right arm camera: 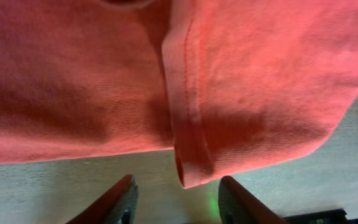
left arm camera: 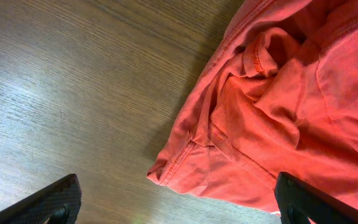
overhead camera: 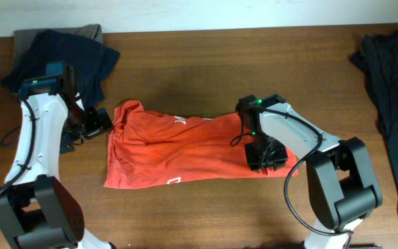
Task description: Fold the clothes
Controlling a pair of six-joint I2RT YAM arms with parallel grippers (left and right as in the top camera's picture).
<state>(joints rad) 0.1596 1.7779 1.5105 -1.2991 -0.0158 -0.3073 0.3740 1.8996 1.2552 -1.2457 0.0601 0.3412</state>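
Wide wooden table (overhead camera: 185, 221), and the red-orange T-shirt (overhead camera: 178, 149) lies dead centre of it, drawn into a long rumpled band that runs from 9 o'clock to 3 o'clock. It is not flat: ridges and bunched cloth show along its top edge. A navy heap of clothes (overhead camera: 61, 52) sits out at 10 o'clock and another dark garment (overhead camera: 392, 104) hangs down the 3 o'clock edge, both well apart from the shirt.

In to the arms. The left gripper (overhead camera: 97, 126) hovers just beside the shirt's 9 o'clock end, jaws spread as wide as they go and holding nothing. Its wrist view shows a crumpled corner (left arm camera: 166, 177) lying on the wood between the two dark fingertips. The right gripper (overhead camera: 267, 155) is over the 3 o'clock end, roughly half open. From its own camera the fingers (right arm camera: 120, 199) stand apart with bare wood between them, and the folded hem (right arm camera: 182, 106) ends just above that gap. I see nothing pinched.

Smaller marks: white lettering (overhead camera: 179, 121) peeks out near the top edge and a small white logo (overhead camera: 173, 181) sits at about 6 o'clock.

The danger as I read it is that the right jaws close on that hem tip alone. Then one layer lifts, the rest sags, and the fold skews. On the left, the bunched corner could be grabbed as a wad, locking the wrinkles in.
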